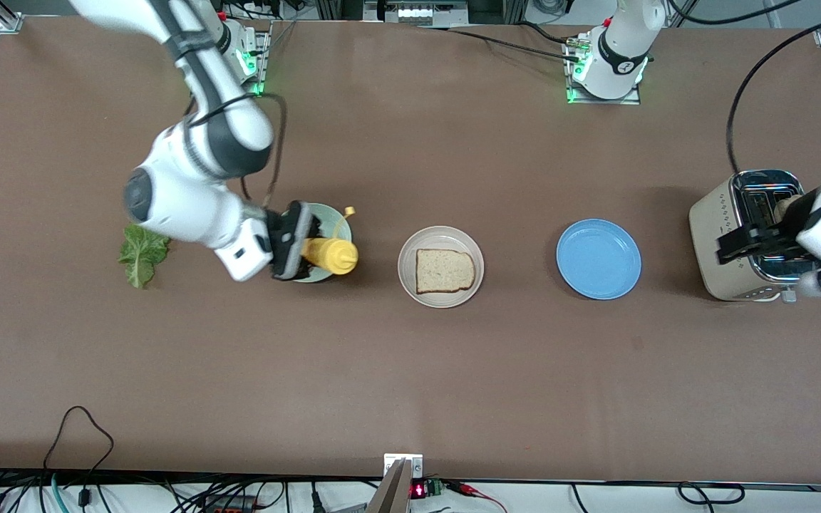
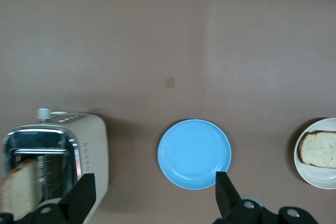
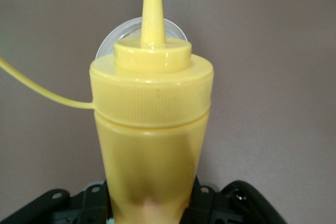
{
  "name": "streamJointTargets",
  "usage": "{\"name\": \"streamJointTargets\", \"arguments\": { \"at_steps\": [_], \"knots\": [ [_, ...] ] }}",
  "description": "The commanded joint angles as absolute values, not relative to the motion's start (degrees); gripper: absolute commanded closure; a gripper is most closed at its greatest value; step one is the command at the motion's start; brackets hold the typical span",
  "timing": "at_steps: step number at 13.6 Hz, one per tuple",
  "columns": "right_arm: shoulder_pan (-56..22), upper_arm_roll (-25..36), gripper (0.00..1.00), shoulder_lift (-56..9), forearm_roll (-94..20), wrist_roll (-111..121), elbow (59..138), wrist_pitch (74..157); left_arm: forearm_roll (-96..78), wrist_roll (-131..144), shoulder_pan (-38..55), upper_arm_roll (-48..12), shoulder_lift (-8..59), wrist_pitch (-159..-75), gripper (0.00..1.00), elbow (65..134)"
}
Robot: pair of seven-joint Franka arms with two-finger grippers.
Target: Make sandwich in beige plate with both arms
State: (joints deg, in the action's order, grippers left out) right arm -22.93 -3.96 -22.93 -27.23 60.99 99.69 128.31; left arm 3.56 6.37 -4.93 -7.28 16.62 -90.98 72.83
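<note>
Right gripper [image 1: 305, 251] (fingers hidden) — grips mustard bottle [image 1: 331, 256]

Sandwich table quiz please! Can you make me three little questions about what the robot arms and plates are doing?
1. True or false: the beige plate holds one bread slice.
2. What does the right gripper hold? A) mustard bottle B) lettuce leaf C) blue plate
3. The open left gripper hovers over which appliance?

Key: 1 true; 2 A; 3 the toaster.
</note>
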Motion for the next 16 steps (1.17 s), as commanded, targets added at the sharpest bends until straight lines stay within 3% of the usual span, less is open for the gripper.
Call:
{"name": "streamJointTargets", "arguments": {
  "at_steps": [1,3,6,16],
  "knots": [
    [-26.53,-5.35,0.95,-23.55,-16.91,48.21,97.48,128.94,2.55,4.75,-3.60,-3.70,9.60,-91.67,0.00,80.75],
    [-29.95,-5.45,0.94,-25.22,-10.14,41.26,96.07,128.85,2.55,4.66,-4.13,-4.04,6.34,-93.25,0.00,85.06],
    [-34.09,-5.36,0.94,-28.47,-1.96,33.42,94.14,128.50,1.85,4.75,-4.22,-4.39,5.54,-91.94,0.00,85.69],
    [-40.86,-3.44,0.93,-35.86,8.88,26.28,90.09,125.33,1.67,4.04,-4.31,-4.48,3.52,-91.32,0.00,88.42]
  ]
}}
